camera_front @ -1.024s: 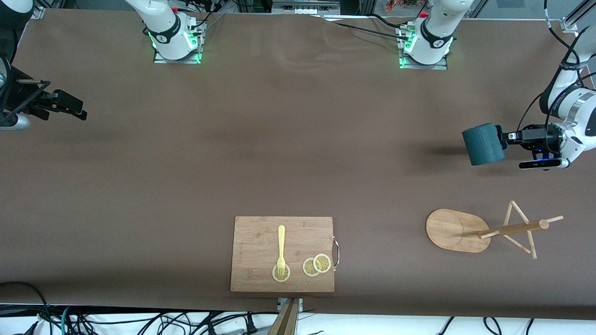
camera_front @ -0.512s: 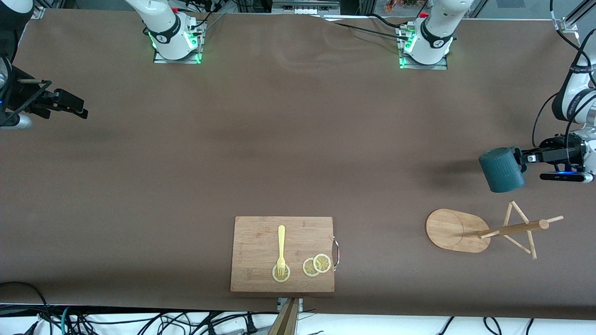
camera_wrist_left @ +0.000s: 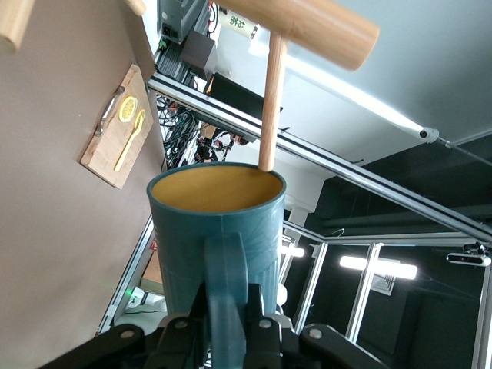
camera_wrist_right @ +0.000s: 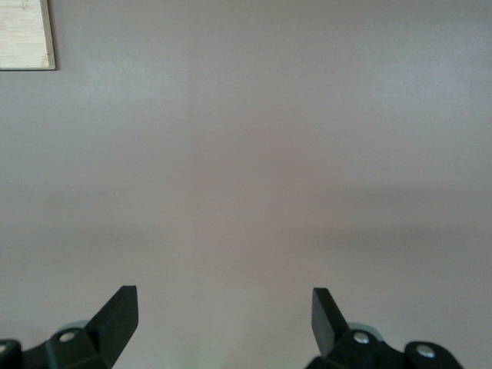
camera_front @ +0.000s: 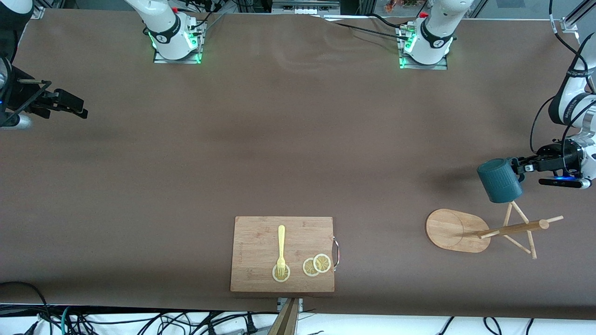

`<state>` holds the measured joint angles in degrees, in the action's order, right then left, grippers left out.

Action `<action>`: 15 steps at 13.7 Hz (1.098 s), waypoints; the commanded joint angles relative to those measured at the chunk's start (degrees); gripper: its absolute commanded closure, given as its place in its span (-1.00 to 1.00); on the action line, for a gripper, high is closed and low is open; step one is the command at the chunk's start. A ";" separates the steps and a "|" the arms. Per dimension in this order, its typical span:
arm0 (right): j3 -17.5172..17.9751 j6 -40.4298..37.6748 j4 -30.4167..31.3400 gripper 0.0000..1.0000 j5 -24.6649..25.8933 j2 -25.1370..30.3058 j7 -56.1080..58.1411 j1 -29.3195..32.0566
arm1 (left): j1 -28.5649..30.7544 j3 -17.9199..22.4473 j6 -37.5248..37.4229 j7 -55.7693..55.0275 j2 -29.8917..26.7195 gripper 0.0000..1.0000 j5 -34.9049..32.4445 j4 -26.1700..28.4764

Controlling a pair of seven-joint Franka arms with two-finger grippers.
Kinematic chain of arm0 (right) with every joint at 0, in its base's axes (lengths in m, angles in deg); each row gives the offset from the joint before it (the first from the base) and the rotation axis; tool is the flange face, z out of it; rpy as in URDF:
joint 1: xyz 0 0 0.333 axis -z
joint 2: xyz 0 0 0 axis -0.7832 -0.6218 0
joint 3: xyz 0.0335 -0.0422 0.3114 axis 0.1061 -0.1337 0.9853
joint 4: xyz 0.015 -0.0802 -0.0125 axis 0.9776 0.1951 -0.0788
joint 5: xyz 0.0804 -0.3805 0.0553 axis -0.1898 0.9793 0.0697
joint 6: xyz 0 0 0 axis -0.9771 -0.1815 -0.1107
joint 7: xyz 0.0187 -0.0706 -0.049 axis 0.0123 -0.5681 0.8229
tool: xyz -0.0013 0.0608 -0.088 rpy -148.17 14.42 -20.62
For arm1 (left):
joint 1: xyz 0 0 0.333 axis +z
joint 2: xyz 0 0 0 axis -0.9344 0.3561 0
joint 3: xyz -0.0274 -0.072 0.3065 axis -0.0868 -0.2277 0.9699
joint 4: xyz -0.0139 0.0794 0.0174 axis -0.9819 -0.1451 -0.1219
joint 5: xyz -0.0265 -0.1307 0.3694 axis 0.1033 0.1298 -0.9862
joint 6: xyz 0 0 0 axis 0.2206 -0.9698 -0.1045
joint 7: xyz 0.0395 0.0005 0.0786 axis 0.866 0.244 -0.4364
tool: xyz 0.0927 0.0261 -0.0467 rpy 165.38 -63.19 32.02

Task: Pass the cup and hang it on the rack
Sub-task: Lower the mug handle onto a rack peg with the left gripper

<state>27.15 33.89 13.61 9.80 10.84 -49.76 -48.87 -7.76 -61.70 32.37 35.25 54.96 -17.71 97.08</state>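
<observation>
The rack [camera_front: 458,230] stands near the left arm's end of the table; well apart from it toward the right arm's end lies a cutting board [camera_front: 260,242] bearing a fork [camera_front: 281,249] and lemon slices [camera_front: 316,265]; the left gripper [camera_front: 521,166] is clamped on the handle of the cup [camera_front: 499,180], held in the air beside the rack's pegs, one peg [camera_wrist_left: 269,108] reaching its rim; the right gripper [camera_wrist_right: 223,323] waits with jaws wide apart, holding nothing, over bare table.

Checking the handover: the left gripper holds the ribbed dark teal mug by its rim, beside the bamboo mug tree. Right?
Not by its rim: the left gripper is shut on the ribbed dark teal mug at its side handle, as the left wrist view shows. It is beside the bamboo mug tree.
</observation>
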 commanded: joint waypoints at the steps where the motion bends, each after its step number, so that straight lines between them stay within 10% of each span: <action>1: 0.35 -1.07 -1.24 -1.00 -0.39 -0.49 0.68 0.65 | -0.03 -0.84 0.13 -3.21 1.24 1.00 0.85 -3.00; 15: 0.09 -2.74 -1.33 -1.00 -0.39 -0.66 0.59 0.74 | -1.18 -1.37 1.54 -3.38 7.30 1.00 0.06 -9.86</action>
<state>26.87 32.43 13.61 9.80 10.40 -49.76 -48.68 -8.44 -62.63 33.97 32.67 60.59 -17.71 89.60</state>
